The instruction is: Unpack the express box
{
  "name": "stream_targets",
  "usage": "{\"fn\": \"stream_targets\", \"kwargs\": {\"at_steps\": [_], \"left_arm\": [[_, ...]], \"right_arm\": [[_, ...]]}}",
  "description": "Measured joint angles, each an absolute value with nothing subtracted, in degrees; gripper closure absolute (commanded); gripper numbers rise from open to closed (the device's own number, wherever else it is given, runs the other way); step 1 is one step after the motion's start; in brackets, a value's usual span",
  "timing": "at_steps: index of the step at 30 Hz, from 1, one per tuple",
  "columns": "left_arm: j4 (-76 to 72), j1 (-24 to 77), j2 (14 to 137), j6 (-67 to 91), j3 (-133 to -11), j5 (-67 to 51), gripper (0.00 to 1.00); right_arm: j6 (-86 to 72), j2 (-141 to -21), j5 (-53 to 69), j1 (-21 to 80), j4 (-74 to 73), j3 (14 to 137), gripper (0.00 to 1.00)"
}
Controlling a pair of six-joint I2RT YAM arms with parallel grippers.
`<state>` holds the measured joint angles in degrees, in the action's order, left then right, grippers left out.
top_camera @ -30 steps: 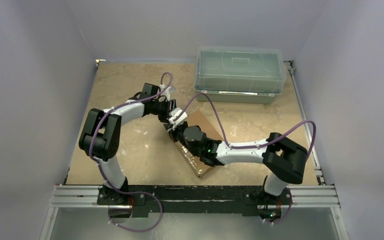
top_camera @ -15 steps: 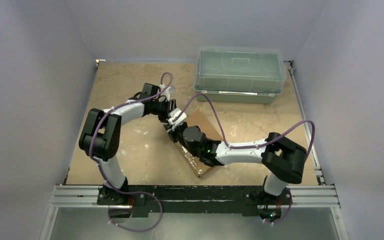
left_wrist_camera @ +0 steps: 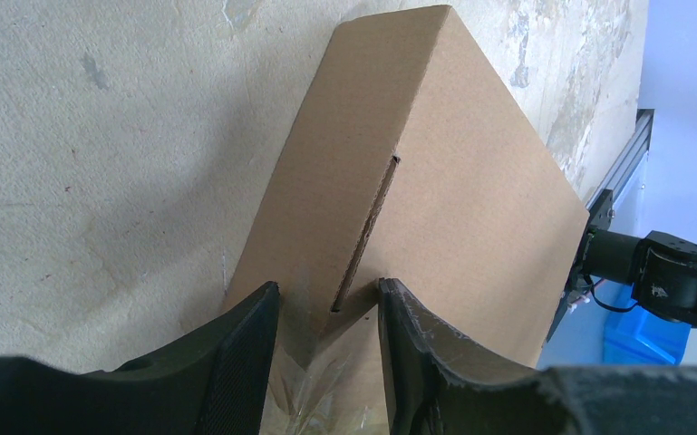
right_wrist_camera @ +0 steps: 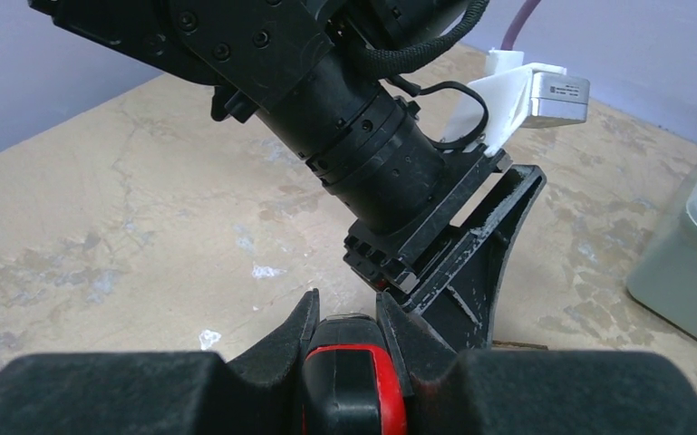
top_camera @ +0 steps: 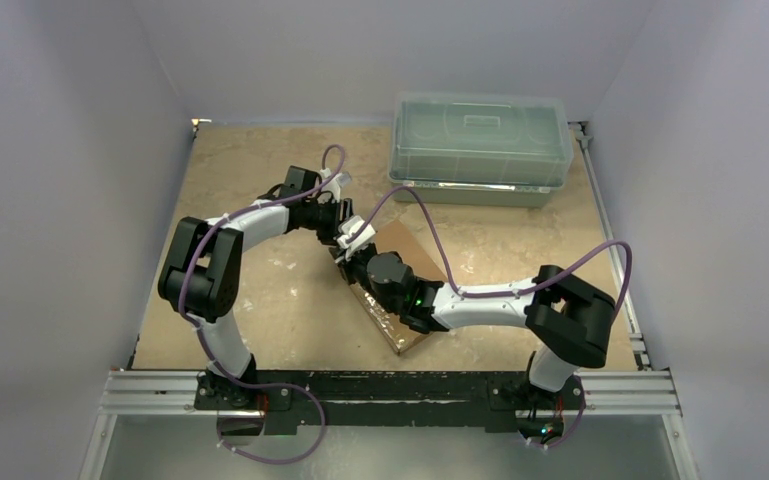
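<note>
Midway across the mottled beige tabletop (top_camera: 260, 190), the flat brown cardboard express box (top_camera: 407, 247) lies at a slant, just in front of the translucent grey-green lidded plastic bin (top_camera: 480, 140) at the far right. The left gripper (left_wrist_camera: 326, 294) pinches narrowly on the box's left corner. The right gripper (right_wrist_camera: 344, 304), just beside it, clamps a black-and-red tool (right_wrist_camera: 353, 381).

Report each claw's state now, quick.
Left claw: closed on the corner of the flat brown cardboard box.
Right claw: closed on a red-and-black tool.
</note>
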<state>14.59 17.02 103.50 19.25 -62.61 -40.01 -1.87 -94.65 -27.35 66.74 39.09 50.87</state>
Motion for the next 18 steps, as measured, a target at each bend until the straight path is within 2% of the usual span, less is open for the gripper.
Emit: {"fn": "stream_targets", "kwargs": {"at_steps": [18], "left_arm": [[14.5,17.0,103.5,19.2,-62.6,-40.1,0.58]], "right_arm": [[-1.3,-94.7,-28.7,66.7,39.1,50.9,1.00]]}}
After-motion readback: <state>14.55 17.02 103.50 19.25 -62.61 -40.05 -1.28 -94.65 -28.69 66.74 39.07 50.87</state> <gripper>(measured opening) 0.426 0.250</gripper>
